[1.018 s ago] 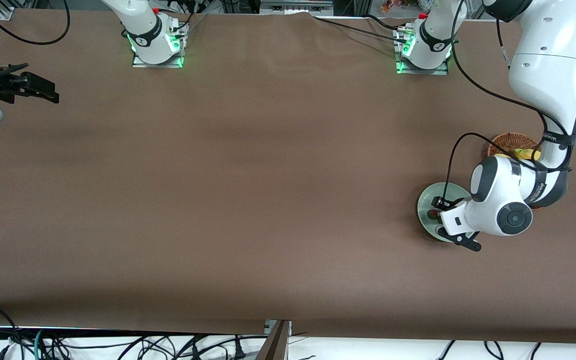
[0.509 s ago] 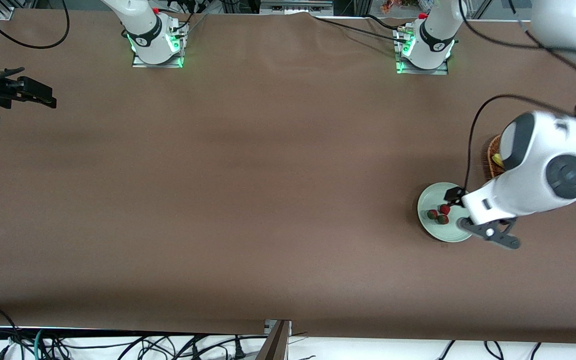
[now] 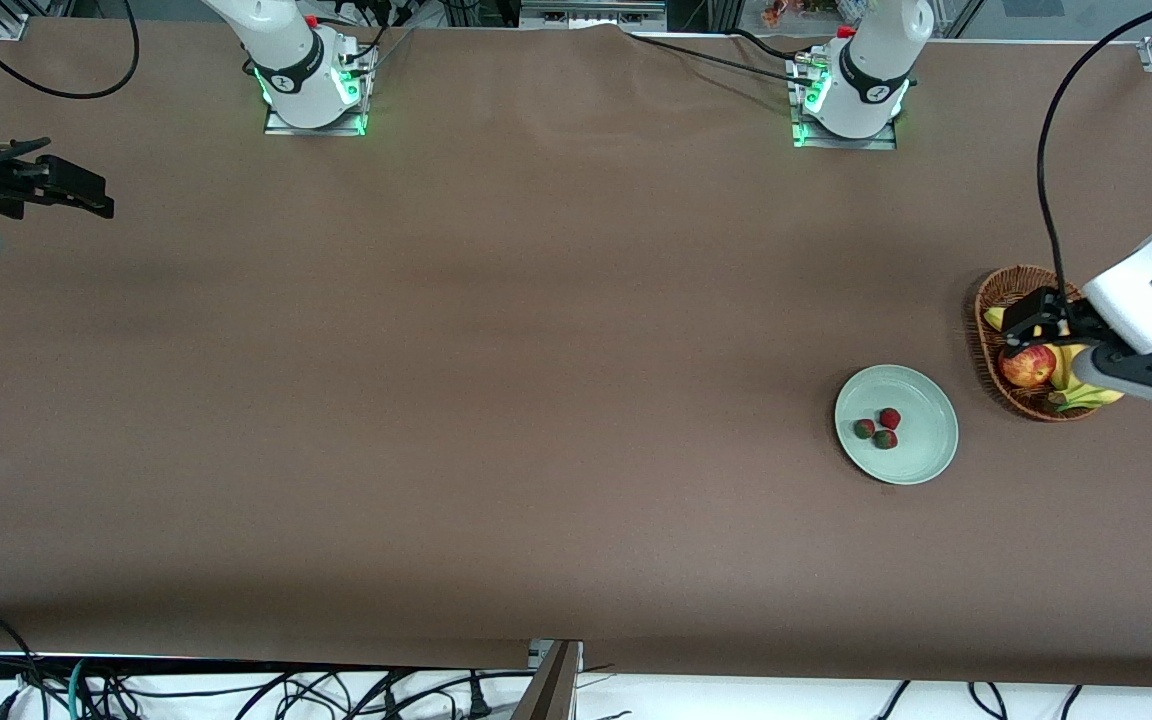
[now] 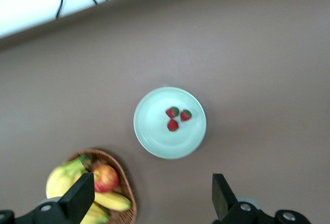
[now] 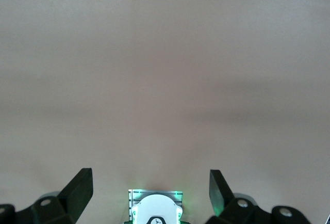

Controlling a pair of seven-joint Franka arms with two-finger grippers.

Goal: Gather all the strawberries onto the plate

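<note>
3 strawberries [image 3: 879, 428] on round plate [image 3: 926, 455]

You have a brown wicker basket [image 3: 998, 305] at 3 o'clock on the brown table [image 3: 496, 380], holding an apple [image 3: 1027, 366] and bananas [image 3: 1086, 395].

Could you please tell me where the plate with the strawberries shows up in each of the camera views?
Front view: the plate lies beside the basket, nearer to the camera.
Left wrist view: the plate is mid-picture, holding three strawberries.
Right wrist view: not in it.
Shared landmark: the basket with its apple.
</note>
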